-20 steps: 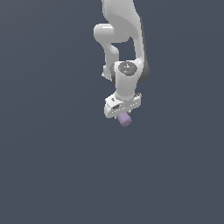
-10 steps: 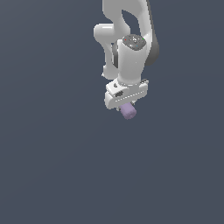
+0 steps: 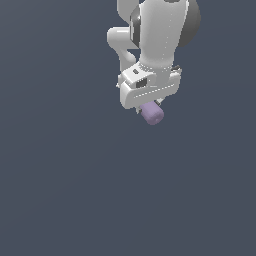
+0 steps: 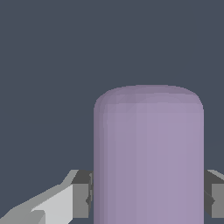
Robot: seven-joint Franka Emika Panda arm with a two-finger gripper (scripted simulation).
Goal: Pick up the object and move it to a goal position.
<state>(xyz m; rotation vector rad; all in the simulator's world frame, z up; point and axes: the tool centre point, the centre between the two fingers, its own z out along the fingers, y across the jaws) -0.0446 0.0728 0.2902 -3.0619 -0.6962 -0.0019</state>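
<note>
The cylinder is pale purple all over, plain, with no marks. The gripper is white, and its fingertips are grey with darker pads. The arm is white with a dark grey patch on its right side. The background is plain dark blue-grey.

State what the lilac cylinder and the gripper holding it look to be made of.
Lilac cylinder: matte, uniform colour, no gloss or grain; perhaps plastic or foam, but a render leaves it open. Gripper: smooth white shell, likely moulded plastic, with darker grey fingers.
</note>
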